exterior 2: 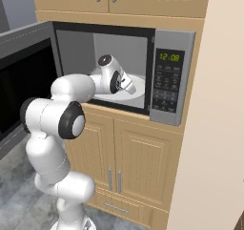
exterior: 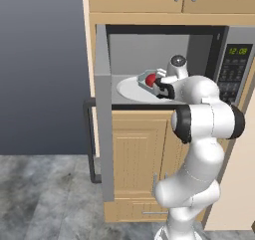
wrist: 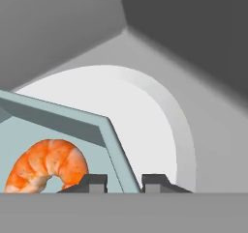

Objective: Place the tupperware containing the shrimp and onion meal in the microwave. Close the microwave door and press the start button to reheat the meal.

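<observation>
The microwave's [exterior 2: 167,76] green clock read "12:08" as its door [exterior: 103,114] stood open to the left. Inside, one white round plate [wrist: 140,111] carried one pale blue tupperware [wrist: 104,130] holding one red onion [exterior: 150,79] and one orange shrimp [wrist: 46,164]. The gripper [wrist: 123,182] pinched the tupperware's wall between its two fingertips [wrist: 94,181].
</observation>
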